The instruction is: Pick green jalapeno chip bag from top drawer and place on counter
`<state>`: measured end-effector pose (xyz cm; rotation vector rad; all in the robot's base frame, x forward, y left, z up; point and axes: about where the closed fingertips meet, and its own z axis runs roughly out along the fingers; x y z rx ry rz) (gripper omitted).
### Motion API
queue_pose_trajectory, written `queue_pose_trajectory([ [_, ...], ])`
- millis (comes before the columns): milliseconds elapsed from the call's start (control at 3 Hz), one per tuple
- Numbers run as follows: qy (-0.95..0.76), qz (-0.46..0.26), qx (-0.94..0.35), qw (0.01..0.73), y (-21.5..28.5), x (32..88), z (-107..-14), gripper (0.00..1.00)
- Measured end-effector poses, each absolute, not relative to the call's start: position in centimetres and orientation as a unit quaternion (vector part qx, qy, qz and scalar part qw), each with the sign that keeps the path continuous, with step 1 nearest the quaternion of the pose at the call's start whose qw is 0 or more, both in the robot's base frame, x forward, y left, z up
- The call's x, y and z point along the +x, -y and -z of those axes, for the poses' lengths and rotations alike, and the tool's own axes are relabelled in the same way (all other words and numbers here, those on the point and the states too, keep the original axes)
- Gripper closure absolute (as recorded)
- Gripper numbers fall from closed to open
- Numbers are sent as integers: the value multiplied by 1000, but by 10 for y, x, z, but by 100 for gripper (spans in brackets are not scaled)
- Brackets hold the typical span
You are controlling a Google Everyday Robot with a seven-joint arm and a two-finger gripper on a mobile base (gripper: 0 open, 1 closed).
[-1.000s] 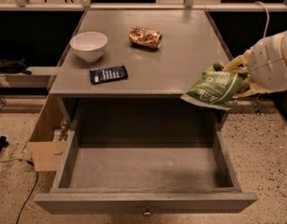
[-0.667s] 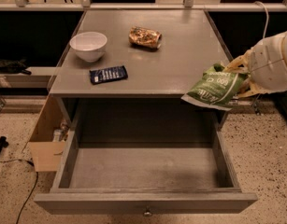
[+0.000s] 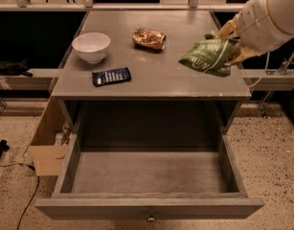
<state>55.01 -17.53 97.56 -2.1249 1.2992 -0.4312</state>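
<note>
Speckled floor point(image 3: 276, 152) at the near edge, cardboard box point(image 3: 46, 150) at near left beside the cabinet. Nearest of the task's things: top drawer point(image 3: 146, 207), pulled well out, round knob point(image 3: 150, 219) at the middle of its front panel, nothing visible inside.

Beyond and above it, counter point(image 3: 185, 83) as the surface, carrying a flat dark blue packet point(image 3: 111, 76) at near left, a white bowl point(image 3: 91, 46) behind that, and a brown-gold wrinkly snack packet point(image 3: 149, 38) toward the far middle.

Over the right part of the surface: green jalapeno chip bag point(image 3: 204, 56), held at its right end by the gripper point(image 3: 228, 47), jaws closed on the bag from the right. Bag tilted, long axis running left and down from the jaws toward the wood. Lower left corner held clear of the surface.

Judged as the placing step: bag out of the drawer and already above the surface, so only a short lowering and a release needed, onto the bare patch well right of the blue packet. One arm only, reaching in from the far right.
</note>
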Motion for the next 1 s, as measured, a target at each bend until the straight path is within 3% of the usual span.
queue_pose_trajectory([
  [333, -473, 169, -805, 317, 164, 588, -1012, 100],
  [1000, -464, 174, -804, 328, 155, 574, -1017, 100],
])
